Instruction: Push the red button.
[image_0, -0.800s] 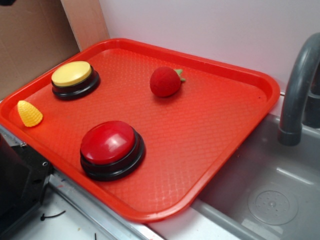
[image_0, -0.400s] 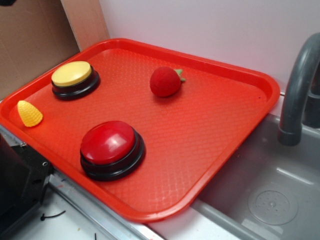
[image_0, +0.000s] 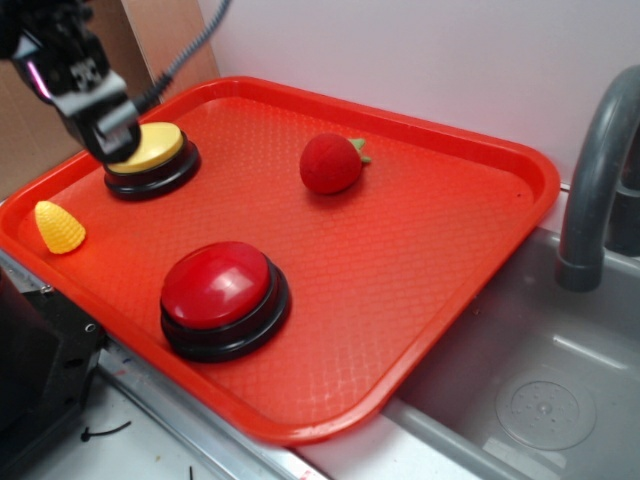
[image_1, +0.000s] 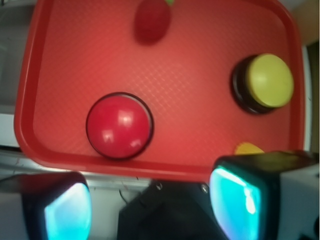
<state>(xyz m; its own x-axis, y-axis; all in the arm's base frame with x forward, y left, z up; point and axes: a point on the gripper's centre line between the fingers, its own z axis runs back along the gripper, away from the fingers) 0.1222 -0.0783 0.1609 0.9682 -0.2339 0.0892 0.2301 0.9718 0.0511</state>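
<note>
The red button (image_0: 218, 285) is a glossy dark-red dome on a black base, near the front edge of the red tray (image_0: 500, 150). It also shows in the wrist view (image_1: 120, 125), left of centre. My gripper (image_0: 112, 138) hangs at the upper left, overlapping the left edge of the yellow button (image_0: 150, 148) in the exterior view, well away from the red button. In the wrist view the gripper (image_1: 152, 205) is open, its teal pads (image_1: 67, 212) wide apart with nothing between them, and it looks down on the tray from well above.
A fuzzy red strawberry toy (image_0: 330, 163) lies mid-tray at the back. A yellow corn toy (image_0: 58, 227) sits at the tray's left edge. A grey faucet (image_0: 600, 170) and sink (image_0: 540, 380) are on the right. A black box (image_0: 35, 370) stands front left.
My gripper has come into the exterior view at the upper left, by the yellow button. The buttons and toys have not moved.
</note>
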